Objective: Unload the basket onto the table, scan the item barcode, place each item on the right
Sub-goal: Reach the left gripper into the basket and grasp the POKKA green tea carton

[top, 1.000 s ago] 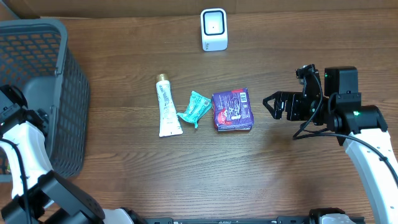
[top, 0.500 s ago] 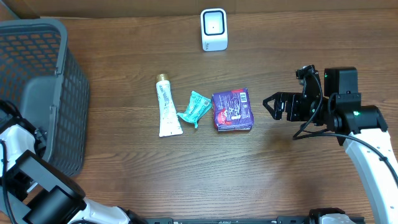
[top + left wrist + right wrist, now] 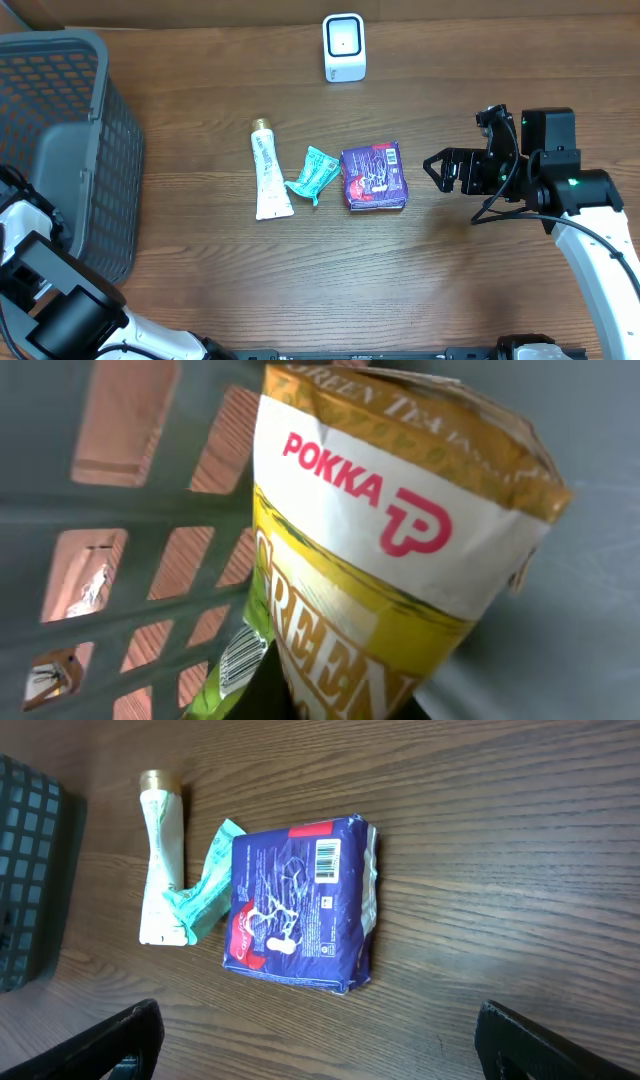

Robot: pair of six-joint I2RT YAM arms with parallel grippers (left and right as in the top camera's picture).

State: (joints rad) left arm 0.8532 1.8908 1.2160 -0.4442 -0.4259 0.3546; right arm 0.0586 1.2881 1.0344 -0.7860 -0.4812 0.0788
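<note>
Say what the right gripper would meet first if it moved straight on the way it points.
Probably the purple pack: the open right gripper points left at it, with nothing between them. Its height is unclear, so it might pass above.

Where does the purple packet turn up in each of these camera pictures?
Overhead: purple packet mid-table, just right of the teal wrapper.
Left wrist: not in it; only a Pokka carton against the basket wall.
Right wrist: centre of the picture, barcode facing up.
Shared landmark: the white tube, left of the packet in both.
</note>
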